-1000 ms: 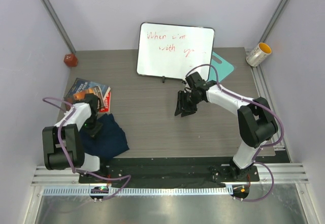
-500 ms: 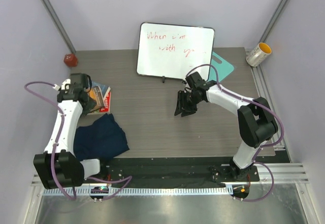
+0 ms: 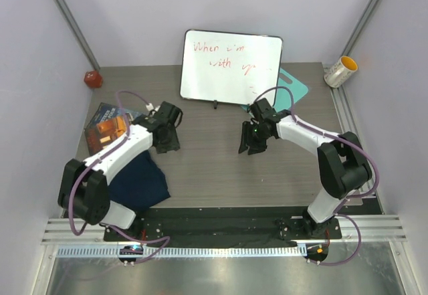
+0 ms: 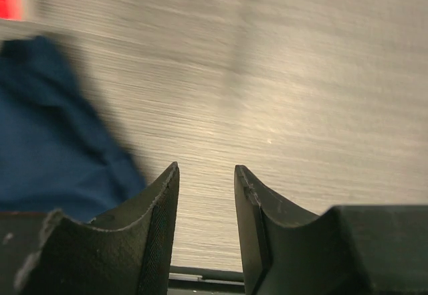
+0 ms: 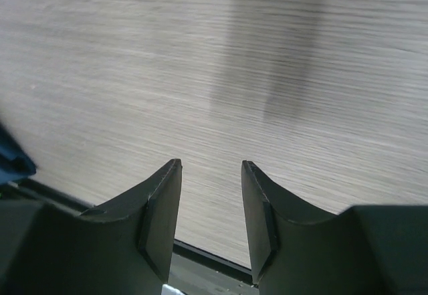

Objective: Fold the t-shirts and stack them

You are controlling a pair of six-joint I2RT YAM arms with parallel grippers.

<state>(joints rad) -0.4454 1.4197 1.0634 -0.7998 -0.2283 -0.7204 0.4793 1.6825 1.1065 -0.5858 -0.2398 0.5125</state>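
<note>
Left gripper (image 3: 166,136): jaws parted with bare tabletop showing between them; nothing held. It hangs over the grey wood-grain table (image 3: 200,168), left of centre.
Left gripper, wrist view (image 4: 206,169): both black fingers (image 4: 157,215) are clear of any object; blue cloth lies to the left of them, not touching.
Right gripper (image 3: 253,141): released, jaws apart and empty, above the table right of centre, well apart from the left one.
Right gripper, wrist view (image 5: 211,164): only table grain shows in the gap.
Dark navy-blue fabric t-shirt (image 3: 144,184): a soft bunched heap at the near-left of the table, by the left arm's base; the arm's link crosses above its far-left edge. Cannot tell whether it is one garment or more.
T-shirt, left wrist view (image 4: 47,141): rumpled, flat on the table.
Colourful printed book (image 3: 107,124): beyond the t-shirt, near the left edge.
White rectangular whiteboard with red writing (image 3: 231,66): propped at the far side.
Flat teal board (image 3: 295,86): partly behind the whiteboard's right corner.
</note>
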